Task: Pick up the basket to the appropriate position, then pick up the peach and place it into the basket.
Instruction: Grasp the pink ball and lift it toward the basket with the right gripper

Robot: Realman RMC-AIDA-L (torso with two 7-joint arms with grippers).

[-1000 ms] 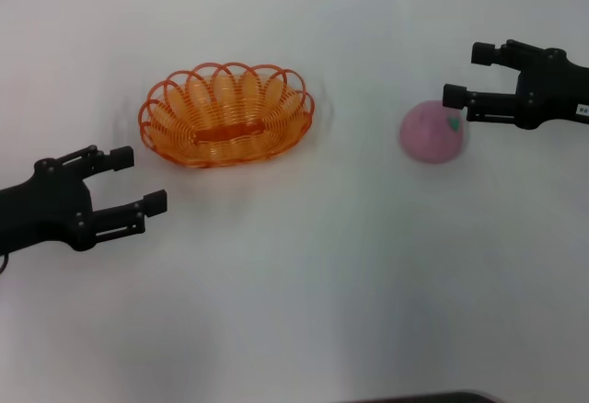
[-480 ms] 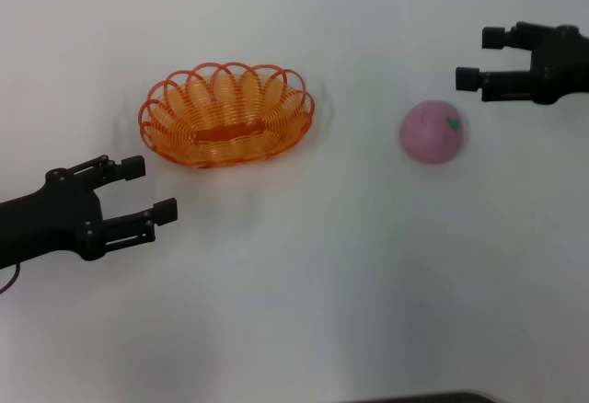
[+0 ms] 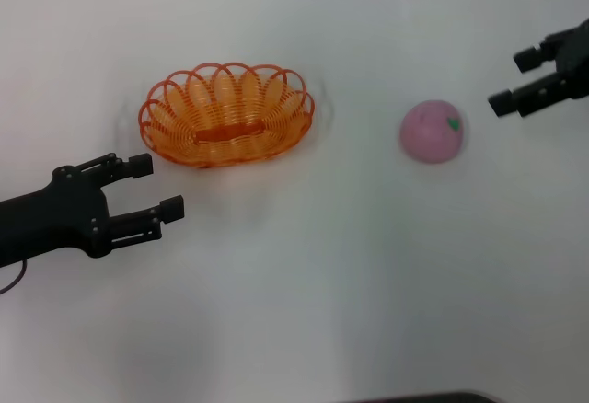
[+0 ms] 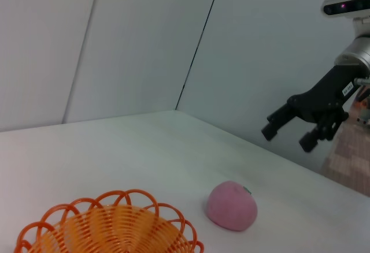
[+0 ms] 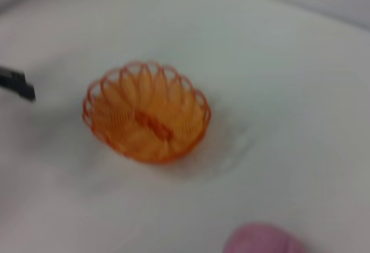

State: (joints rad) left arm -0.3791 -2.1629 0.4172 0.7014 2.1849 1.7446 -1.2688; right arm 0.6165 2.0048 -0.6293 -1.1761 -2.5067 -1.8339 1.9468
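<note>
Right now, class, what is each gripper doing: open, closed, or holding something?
Left gripper: open, empty, just short of the basket.
Right gripper: open, empty, off to the side of the peach, not touching it.

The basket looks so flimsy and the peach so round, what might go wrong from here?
The basket is woven, with thin loops around its rim; the open left gripper, just beside its near rim, could snag a coil or nudge it aside rather than grip it. The peach sits loose on the bare table, so a glancing touch from the open right gripper might send it rolling.
</note>
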